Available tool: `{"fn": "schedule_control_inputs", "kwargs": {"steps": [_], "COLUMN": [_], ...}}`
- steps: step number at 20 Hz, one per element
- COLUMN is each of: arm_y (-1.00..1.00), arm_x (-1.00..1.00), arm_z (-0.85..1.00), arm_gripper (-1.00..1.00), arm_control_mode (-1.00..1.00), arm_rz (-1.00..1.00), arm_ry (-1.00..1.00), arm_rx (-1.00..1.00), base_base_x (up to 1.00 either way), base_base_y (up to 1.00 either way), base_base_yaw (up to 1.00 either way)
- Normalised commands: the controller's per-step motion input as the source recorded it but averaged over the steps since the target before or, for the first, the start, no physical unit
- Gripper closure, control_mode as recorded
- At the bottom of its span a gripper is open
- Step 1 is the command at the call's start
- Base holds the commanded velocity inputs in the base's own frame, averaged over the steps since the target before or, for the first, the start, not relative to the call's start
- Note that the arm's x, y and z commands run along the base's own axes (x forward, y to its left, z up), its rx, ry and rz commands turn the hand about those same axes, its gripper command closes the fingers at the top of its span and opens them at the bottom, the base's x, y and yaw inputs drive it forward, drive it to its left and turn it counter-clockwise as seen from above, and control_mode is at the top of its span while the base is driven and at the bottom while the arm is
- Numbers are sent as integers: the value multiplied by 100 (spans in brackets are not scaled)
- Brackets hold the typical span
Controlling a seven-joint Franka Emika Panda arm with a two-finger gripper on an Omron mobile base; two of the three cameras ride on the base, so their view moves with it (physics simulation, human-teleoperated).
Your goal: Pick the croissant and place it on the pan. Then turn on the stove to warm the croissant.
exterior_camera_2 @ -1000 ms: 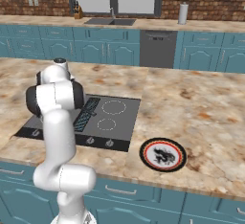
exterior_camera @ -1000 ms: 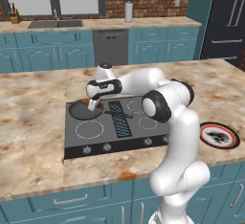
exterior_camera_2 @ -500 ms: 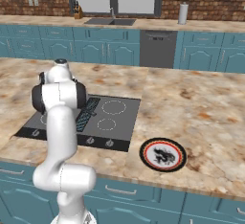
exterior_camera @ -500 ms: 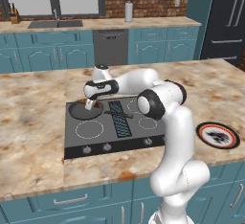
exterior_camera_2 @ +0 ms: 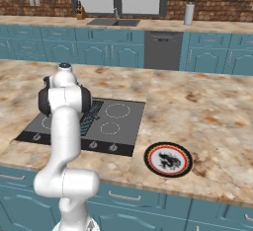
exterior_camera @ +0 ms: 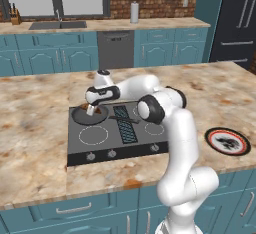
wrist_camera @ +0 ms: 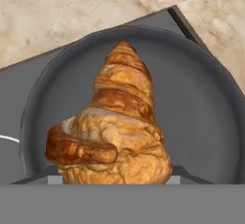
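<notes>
A white robot arm's two-finger gripper (exterior_camera: 90, 111), clamped on a small golden-brown crescent croissant (wrist_camera: 115, 127), holds it just over a round dark grey frying pan (wrist_camera: 201, 117) on the flat black stove (exterior_camera: 100, 138).

Hand cam: I saw the croissant (wrist_camera: 119, 127) large and close, golden-brown, its pointed end toward the top of the view | behind it lay the pan (wrist_camera: 201, 98), round and dark grey, its rim ringing the pastry | the stove (wrist_camera: 14, 89) surface showed at left | marbled counter (wrist_camera: 72, 7) ran beyond.
</notes>
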Motion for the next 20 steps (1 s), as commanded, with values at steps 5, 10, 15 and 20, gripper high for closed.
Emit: {"fn": "schedule_control_inputs", "kwargs": {"steps": [5, 10, 15, 20], "arm_y": [4, 0, 0, 0], "arm_x": [25, 18, 9, 8], "arm_z": [-22, -20, -20, -19], "arm_gripper": [100, 100, 100, 100], "arm_control_mode": [-100, -100, -100, -100], "arm_rz": [0, 0, 0, 0], "arm_ry": [0, 0, 2, 3], "arm_rx": [0, 0, 0, 0], "base_base_x": [0, 0, 0, 0], "base_base_y": [0, 0, 0, 0], "base_base_yaw": [0, 0, 0, 0]}}
